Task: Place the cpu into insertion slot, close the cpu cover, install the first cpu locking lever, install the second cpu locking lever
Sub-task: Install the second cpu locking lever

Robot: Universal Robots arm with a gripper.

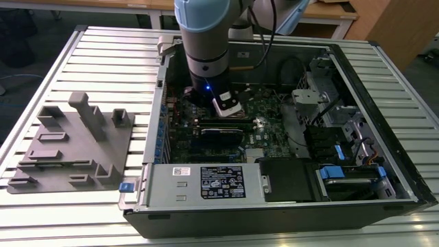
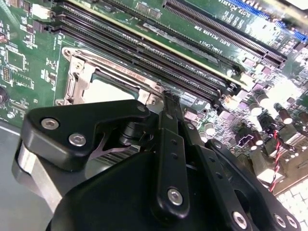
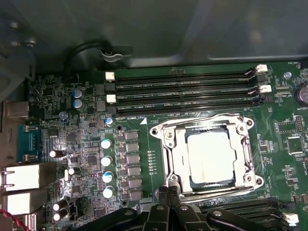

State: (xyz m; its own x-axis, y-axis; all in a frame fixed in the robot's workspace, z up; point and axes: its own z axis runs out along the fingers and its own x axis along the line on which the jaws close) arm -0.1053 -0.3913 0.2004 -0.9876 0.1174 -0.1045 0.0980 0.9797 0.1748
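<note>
Hovering end effector (image 3: 168, 199), cpu (image 3: 211, 156) seated, cpu cover (image 3: 166, 144) shut

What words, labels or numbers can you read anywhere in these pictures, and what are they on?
power supply label, exterior view: black print, too small to read.
small sticker beside it: too small to read.
motherboard lettering by the memory slots, first wrist view: white print, not legible.
cpu top: no print visible.
Nothing can be quoted.
</note>
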